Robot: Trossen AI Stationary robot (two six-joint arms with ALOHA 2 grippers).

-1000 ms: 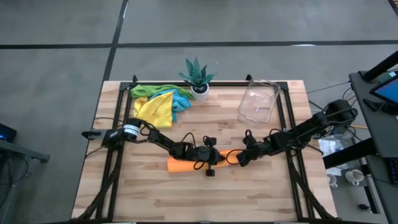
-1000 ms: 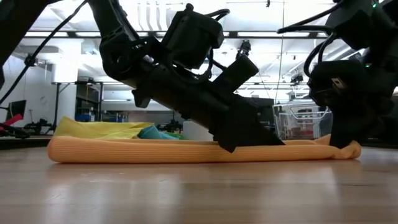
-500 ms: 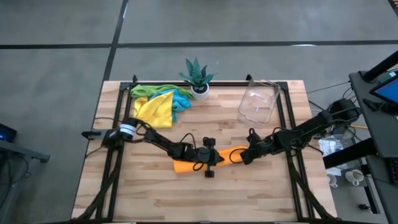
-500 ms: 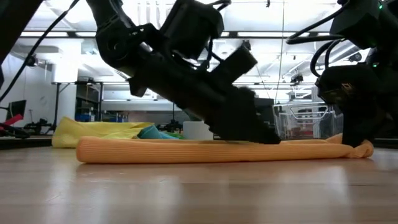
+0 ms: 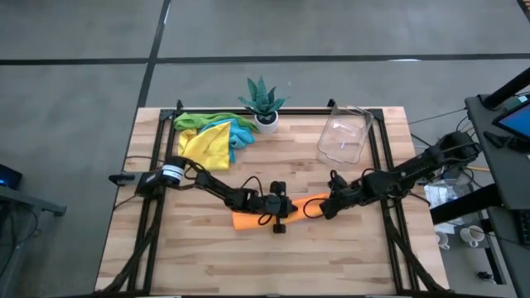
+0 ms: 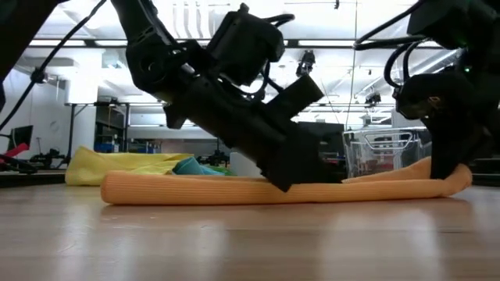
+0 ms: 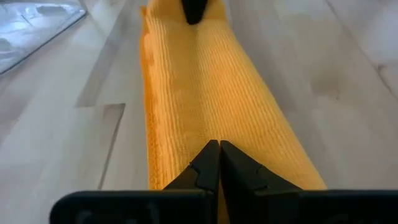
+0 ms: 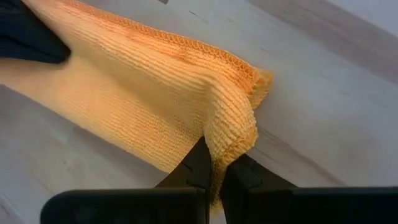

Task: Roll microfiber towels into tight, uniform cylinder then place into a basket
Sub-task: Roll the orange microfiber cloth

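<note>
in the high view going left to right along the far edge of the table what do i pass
pile of towels → potted plant → clear basket

Your high view looks straight down on the whole table (image 5: pixel 199 265) from well above, left arm on the picture's left, right arm on its right. Your low view sits at tabletop height, looking level across the wood into the room behind, very near the orange towel (image 6: pixel 273 190), with both arms coming in from above. Your left wrist view looks along the towel (image 7: pixel 211 99) from close up, past its own closed fingers (image 7: pixel 219 163). Your right wrist view looks at the towel's end (image 8: pixel 186 93) from just as near, its fingers (image 8: pixel 214 171) pinching the edge. All four views share that towel; the high view also takes in the basket (image 5: pixel 344 136).
</note>
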